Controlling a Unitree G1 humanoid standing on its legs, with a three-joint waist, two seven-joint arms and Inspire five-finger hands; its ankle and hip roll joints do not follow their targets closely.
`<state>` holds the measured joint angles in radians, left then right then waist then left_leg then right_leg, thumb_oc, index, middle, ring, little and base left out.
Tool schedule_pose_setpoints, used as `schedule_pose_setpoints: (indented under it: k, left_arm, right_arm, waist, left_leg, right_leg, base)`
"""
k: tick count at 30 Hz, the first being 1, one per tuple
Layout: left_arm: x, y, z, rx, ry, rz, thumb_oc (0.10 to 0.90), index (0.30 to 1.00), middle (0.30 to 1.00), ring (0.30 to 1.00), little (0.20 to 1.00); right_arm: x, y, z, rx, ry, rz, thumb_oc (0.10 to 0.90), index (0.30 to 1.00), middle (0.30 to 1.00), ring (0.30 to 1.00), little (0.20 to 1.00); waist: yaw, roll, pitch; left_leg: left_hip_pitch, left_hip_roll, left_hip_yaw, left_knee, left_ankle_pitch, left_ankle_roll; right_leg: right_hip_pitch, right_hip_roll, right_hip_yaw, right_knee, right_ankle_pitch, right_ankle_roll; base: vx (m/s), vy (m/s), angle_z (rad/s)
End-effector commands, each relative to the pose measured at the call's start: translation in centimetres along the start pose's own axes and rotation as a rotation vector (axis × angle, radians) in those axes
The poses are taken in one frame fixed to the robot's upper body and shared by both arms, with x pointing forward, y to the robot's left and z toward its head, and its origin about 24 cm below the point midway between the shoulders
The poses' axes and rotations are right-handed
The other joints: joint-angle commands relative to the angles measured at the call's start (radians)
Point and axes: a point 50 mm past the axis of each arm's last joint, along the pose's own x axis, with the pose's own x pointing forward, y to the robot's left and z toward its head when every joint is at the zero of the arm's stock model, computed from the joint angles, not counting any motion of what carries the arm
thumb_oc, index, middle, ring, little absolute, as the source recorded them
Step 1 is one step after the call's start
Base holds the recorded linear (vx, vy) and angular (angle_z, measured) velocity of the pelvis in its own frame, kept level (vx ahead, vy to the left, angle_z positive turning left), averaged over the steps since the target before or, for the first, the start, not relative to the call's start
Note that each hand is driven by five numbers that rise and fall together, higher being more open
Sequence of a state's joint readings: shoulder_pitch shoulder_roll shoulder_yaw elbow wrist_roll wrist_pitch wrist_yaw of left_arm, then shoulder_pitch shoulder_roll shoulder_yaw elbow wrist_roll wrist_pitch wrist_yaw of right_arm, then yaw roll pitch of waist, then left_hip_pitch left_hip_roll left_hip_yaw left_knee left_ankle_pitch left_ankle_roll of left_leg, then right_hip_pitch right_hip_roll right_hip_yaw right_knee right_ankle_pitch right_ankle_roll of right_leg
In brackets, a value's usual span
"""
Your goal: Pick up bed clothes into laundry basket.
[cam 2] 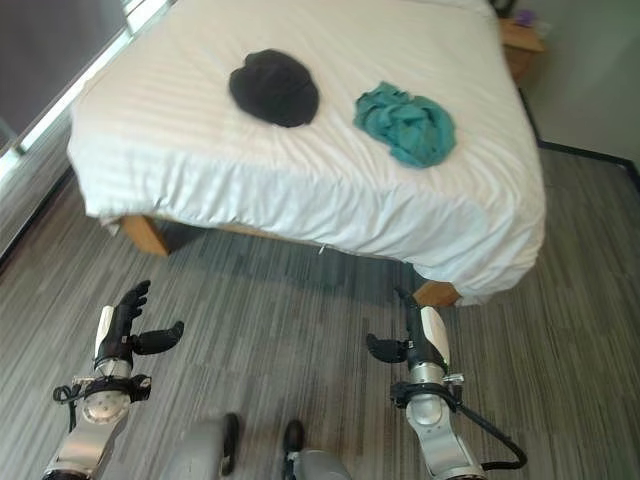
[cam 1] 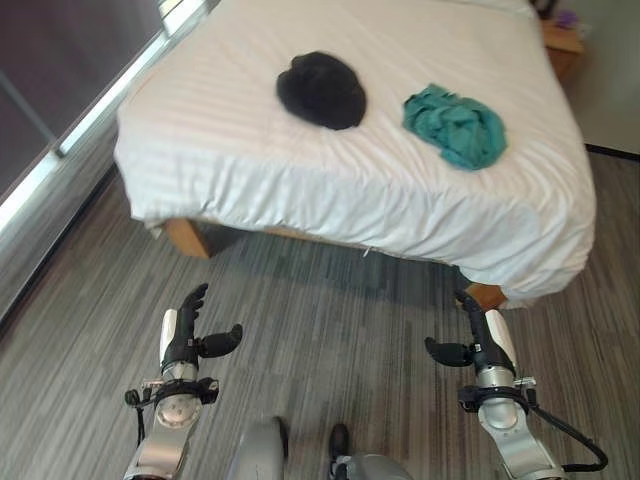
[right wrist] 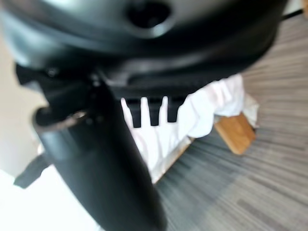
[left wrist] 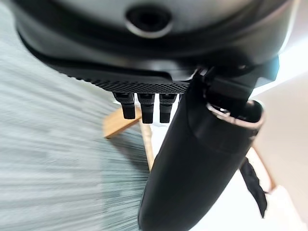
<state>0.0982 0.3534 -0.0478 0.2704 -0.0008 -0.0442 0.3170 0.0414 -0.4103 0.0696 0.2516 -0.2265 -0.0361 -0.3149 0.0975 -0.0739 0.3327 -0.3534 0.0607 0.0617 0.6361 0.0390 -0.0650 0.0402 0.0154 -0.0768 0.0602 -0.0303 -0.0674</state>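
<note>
The left hand (cam 1: pixel 184 335) is hovering low over the grey striped floor (cam 1: pixel 330 330), fingers stretched straight toward the bed and thumb jutting out sideways, holding nothing. The right hand (cam 1: pixel 478 340) is mirroring it on the other side, fingers straight, thumb out toward the middle, empty as well; it is sitting near the bed's wooden foot (cam 1: pixel 486 295) at the right corner. In each wrist view the straight fingertips (left wrist: pixel 144 107) are pointing at the bed's edge, with the white sheet hanging past them.

Beyond both hands the bed (cam 1: pixel 350 190) is lying across the upper part of the scene, covered in a white striped sheet that is draping over the front edge. Another wooden foot (cam 1: pixel 188 238) is showing under the left corner. On top, well apart from the hands, a black garment (cam 1: pixel 321 89) is lying bunched in a rounded heap, and just to its right, not touching it, a teal garment (cam 1: pixel 456 126) is lying crumpled. What kind of clothing each is, I cannot tell from this height. A wooden nightstand (cam 1: pixel 563 48) is standing at the bed's far right side.
</note>
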Motion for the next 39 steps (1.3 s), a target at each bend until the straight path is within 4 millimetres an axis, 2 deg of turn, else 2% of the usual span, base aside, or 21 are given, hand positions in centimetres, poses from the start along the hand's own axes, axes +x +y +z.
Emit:
schedule_pose_setpoints:
  k: [1,4,6,8,10,11,12,13,14,15,16,19,20,21,22,23,27,31,34,38,39]
  left_arm:
    - [0.7,0.1,3.8,-0.073,-0.199,0.034,0.8,0.9,0.9,0.9,0.9]
    - [0.4,-0.3,3.3,-0.08,-0.179,0.017,0.8,0.9,0.9,0.9,0.9]
    - [0.2,-0.8,2.9,-0.065,-0.164,-0.007,0.8,0.9,0.9,0.9,0.9]
    - [0.1,-0.8,2.9,-0.054,-0.166,-0.009,0.8,0.9,0.9,0.9,0.9]
    - [0.2,-1.0,3.1,-0.037,-0.174,-0.026,0.8,0.9,0.9,0.9,0.9]
    - [0.2,-1.0,3.2,-0.037,-0.175,-0.026,0.8,0.9,0.9,0.9,0.9]
    - [0.5,-1.0,3.5,-0.021,-0.188,-0.03,0.8,0.9,0.9,0.9,0.9]
    - [0.5,-1.0,3.5,-0.021,-0.189,-0.03,0.8,0.9,0.9,0.9,0.9]
    - [0.7,-0.8,3.9,0.002,-0.205,-0.028,0.8,0.9,0.9,0.9,0.9]
    - [1.0,-0.6,4.1,0.013,-0.214,-0.014,0.8,0.9,0.9,0.9,0.9]
    - [1.0,-0.6,4.2,0.021,-0.218,-0.013,0.8,0.9,0.9,0.9,0.9]
    - [1.1,-0.6,4.4,0.031,-0.237,-0.021,0.8,0.9,0.9,0.9,0.9]
    - [1.1,-0.6,4.5,0.03,-0.237,-0.021,0.8,0.9,0.9,0.9,0.9]
    - [1.1,-0.6,4.3,0.033,-0.236,-0.028,0.8,0.9,0.9,0.9,0.9]
    - [1.2,-0.5,4.1,0.039,-0.228,-0.035,0.8,0.9,0.9,0.9,0.9]
    - [1.4,-0.4,4.1,0.041,-0.227,-0.035,0.8,0.9,0.9,0.9,0.9]
    - [1.5,0.1,3.9,0.062,-0.226,-0.036,0.8,0.9,0.9,0.9,0.9]
    - [0.9,0.1,2.6,0.043,-0.169,-0.04,0.8,0.9,0.9,0.9,0.9]
    - [0.1,0.2,0.6,0.032,-0.085,-0.048,0.8,0.9,0.9,0.9,0.9]
    - [-0.3,-0.1,-0.7,0.039,-0.027,-0.075,0.8,0.9,0.9,0.9,0.9]
    - [-0.3,-0.1,-0.7,0.039,-0.027,-0.074,0.8,0.9,0.9,0.9,0.9]
  right_arm:
    - [1.9,-4.3,5.7,0.026,-0.276,-0.176,0.8,0.9,0.9,0.9,0.9]
    - [2.0,-4.5,5.5,-0.001,-0.273,-0.168,0.8,0.9,0.9,0.9,0.9]
    - [1.8,-5.0,5.0,-0.028,-0.252,-0.187,0.8,0.9,0.9,0.9,0.9]
    - [1.6,-5.0,4.9,-0.039,-0.247,-0.19,0.8,0.9,0.9,0.9,0.9]
    - [1.5,-5.6,5.0,-0.116,-0.262,-0.226,0.8,0.9,0.9,0.9,0.9]
    - [1.5,-5.6,5.0,-0.116,-0.262,-0.226,0.8,0.9,0.9,0.9,0.9]
    - [1.9,-6.8,5.9,-0.16,-0.291,-0.308,0.8,0.9,0.9,0.9,0.9]
    - [1.9,-6.8,5.9,-0.16,-0.291,-0.308,0.8,0.9,0.9,0.9,0.9]
    - [2.1,-8.0,7.3,-0.156,-0.335,-0.391,0.8,0.9,0.9,0.9,0.9]
    - [2.3,-9.1,8.2,-0.164,-0.365,-0.456,0.8,0.9,0.9,0.9,0.9]
    - [2.4,-9.9,8.8,-0.173,-0.389,-0.496,0.8,0.9,0.9,0.9,0.9]
    - [2.7,-12.8,10.9,-0.228,-0.464,-0.608,0.8,0.9,0.9,0.9,0.9]
    - [2.7,-12.8,11.0,-0.228,-0.465,-0.609,0.8,0.9,0.9,0.9,0.9]
    - [3.0,-14.2,11.5,-0.259,-0.476,-0.641,0.8,0.9,0.9,0.9,0.9]
    - [3.1,-15.5,11.5,-0.303,-0.461,-0.668,0.8,0.9,0.9,0.9,0.9]
    - [3.3,-16.1,11.2,-0.324,-0.442,-0.679,0.8,0.9,0.9,0.9,0.9]
    - [4.0,-17.6,10.0,-0.422,-0.361,-0.679,0.8,0.9,0.9,0.9,0.9]
    - [4.9,-17.2,8.9,-0.415,-0.291,-0.619,0.8,0.9,0.9,0.9,0.9]
    - [5.6,-15.1,6.9,-0.407,-0.212,-0.487,0.8,0.9,0.9,0.9,0.9]
    - [6.6,-12.8,3.9,-0.426,-0.08,-0.333,0.8,0.9,0.9,0.9,0.9]
    - [6.6,-12.7,4.0,-0.426,-0.082,-0.332,0.8,0.9,0.9,0.9,0.9]
  waist:
    - [-0.003,0.049,-0.061]
    - [0.014,0.072,-0.082]
    - [0.004,0.074,-0.109]
    - [-0.002,0.072,-0.121]
    - [-0.008,0.039,-0.146]
    - [-0.006,0.042,-0.147]
    - [-0.022,0.04,-0.138]
    - [-0.021,0.041,-0.139]
    - [-0.052,0.054,-0.12]
    - [-0.06,0.076,-0.115]
    - [-0.067,0.077,-0.111]
    - [-0.088,0.077,-0.106]
    - [-0.088,0.082,-0.106]
    - [-0.099,0.064,-0.106]
    - [-0.113,0.046,-0.108]
    - [-0.116,0.038,-0.11]
    - [-0.105,0.02,-0.118]
    - [-0.097,0.002,-0.146]
    - [-0.079,0.006,-0.166]
    - [-0.061,0.013,-0.173]
    - [-0.063,0.013,-0.173]
  left_leg:
    - [0.046,-0.017,0.037,-0.243,-0.023,0.017]
    - [0.092,-0.029,0.114,-0.494,0.046,0.003]
    - [0.107,0.014,0.259,-0.609,0.079,0.014]
    - [0.132,0.011,0.272,-0.649,0.094,0.025]
    - [0.186,-0.031,0.236,-0.687,0.086,0.05]
    - [0.182,-0.026,0.237,-0.686,0.089,0.05]
    - [0.234,-0.04,0.235,-0.704,0.054,0.077]
    - [0.233,-0.038,0.237,-0.704,0.054,0.077]
    - [0.298,-0.04,0.225,-0.715,0.02,0.093]
    - [0.317,-0.019,0.22,-0.723,0.011,0.096]
    - [0.334,-0.022,0.214,-0.723,-0.004,0.098]
    - [0.365,-0.013,0.193,-0.723,-0.026,0.082]
    - [0.362,-0.008,0.193,-0.723,-0.021,0.081]
    - [0.38,-0.019,0.164,-0.723,-0.038,0.069]
    - [0.391,-0.024,0.132,-0.723,-0.047,0.056]
    - [0.396,-0.023,0.12,-0.723,-0.053,0.05]
    - [0.421,-0.015,0.097,-0.723,-0.077,0.034]
    - [0.435,-0.011,0.092,-0.723,-0.082,0.023]
    - [0.427,0.002,0.076,-0.723,-0.077,0.012]
    - [0.422,0.013,0.063,-0.723,-0.068,0.0]
    - [0.422,0.013,0.062,-0.723,-0.068,-0.001]
  right_leg:
    - [0.094,-0.044,0.032,-0.079,-0.084,0.075]
    - [0.144,-0.03,0.044,-0.107,-0.119,0.091]
    - [0.193,-0.047,0.024,-0.097,-0.167,0.113]
    - [0.196,-0.051,0.016,-0.083,-0.179,0.118]
    - [0.182,-0.091,-0.013,0.053,-0.19,0.163]
    - [0.177,-0.088,-0.011,0.055,-0.187,0.162]
    - [0.099,-0.126,-0.031,0.272,-0.092,0.219]
    - [0.096,-0.125,-0.029,0.273,-0.091,0.219]
    - [0.008,-0.161,-0.049,0.473,0.0,0.242]
    - [-0.049,-0.17,-0.064,0.545,0.023,0.237]
    - [-0.078,-0.201,-0.085,0.571,0.006,0.232]
    - [-0.146,-0.218,-0.118,0.453,-0.048,0.206]
    - [-0.146,-0.212,-0.121,0.445,-0.04,0.203]
    - [-0.158,-0.178,-0.09,0.282,-0.068,0.199]
    - [-0.167,-0.141,-0.016,0.091,-0.027,0.207]
    - [-0.167,-0.137,0.021,0.03,0.007,0.215]
    - [-0.169,-0.153,0.039,-0.075,0.07,0.236]
    - [-0.113,-0.169,0.025,-0.133,0.112,0.237]
    - [-0.082,-0.165,0.027,-0.144,0.108,0.226]
    - [-0.057,-0.161,0.009,-0.147,0.094,0.216]
    - [-0.057,-0.16,0.009,-0.147,0.093,0.216]
  base:
    - [0.24,0.078,-0.05]
    - [0.39,0.119,-0.13]
    - [0.59,0.188,-0.08]
    - [0.42,0.142,-0.06]
    - [0.39,0.122,-0.02]
    - [0.27,0.14,0.08]
    - [0.17,0.11,0.18]
    - [0.34,0.211,0.24]
    - [0.23,0.145,0.13]
    - [0.32,0.168,0.14]
    - [0.23,0.051,0.21]
    - [0.22,-0.034,0.25]
    - [0.24,-0.129,0.61]
    - [0.33,-0.21,0.81]
    - [0.42,-0.254,0.74]
    - [0.25,-0.155,0.5]
    - [0.17,-0.131,0.79]
    - [0.11,-0.12,0.31]
    - [0.1,-0.114,-0.1]
    - [0.06,-0.083,0.05]
    - [0.04,-0.073,0.1]
